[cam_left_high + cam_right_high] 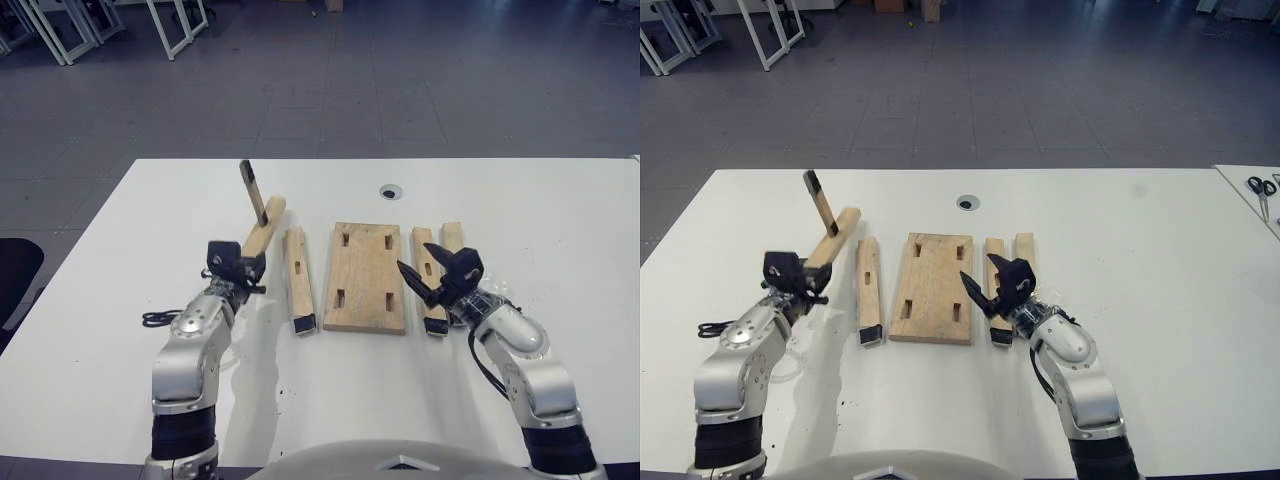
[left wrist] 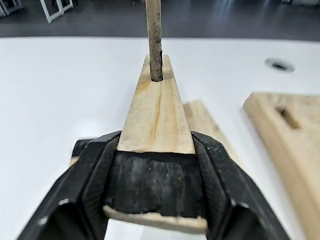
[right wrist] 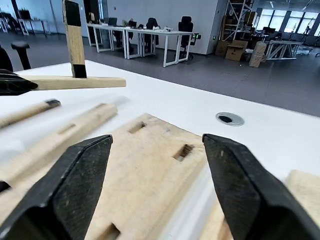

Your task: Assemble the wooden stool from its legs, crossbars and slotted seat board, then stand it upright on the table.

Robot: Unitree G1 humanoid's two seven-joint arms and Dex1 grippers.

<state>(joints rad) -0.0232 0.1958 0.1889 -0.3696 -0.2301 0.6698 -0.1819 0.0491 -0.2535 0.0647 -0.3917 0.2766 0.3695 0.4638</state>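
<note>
– Black rubber fingers on the left gripper (image 1: pixel 238 268) are clamping the near end of a wooden leg (image 1: pixel 264 225) over the white table (image 1: pixel 560 220). Anyone else reading it that way?

– Yep, it's squeezing that leg from both sides, and the leg is pointing away from the robot. A dark-tipped crossbar (image 1: pixel 252 188) is sticking up out of the slot near its far end, leaning a bit. Can't tell if the leg's far end is touching the table tho.

– And the right gripper (image 1: pixel 416 262)?

– It's hanging with its fingers partly open, holding nothing. It's sitting over the right edge of the seat board (image 1: pixel 365 277) and over a second leg (image 1: pixel 422 243) just beside the board, so it's kinda blocking the middle of that leg.

– Board itself?

– It's lying flat between the two arms, four slots facing up. A third leg (image 1: pixel 298 280) is lying just left of it, slots up, dark end toward the robot, right next to the held one. A wood strip (image 1: pixel 452 236) is lying a small gap away from the second leg on its outer side.

– Anything else lying around?

– A black cable loop (image 1: pixel 155 319) is sitting by the left arm. A round cable hole (image 1: pixel 388 191) is showing further back, beyond the board. Scissors (image 1: pixel 1261 195) are lying on a neighbouring table (image 1: pixel 1240 215), far right.
</note>
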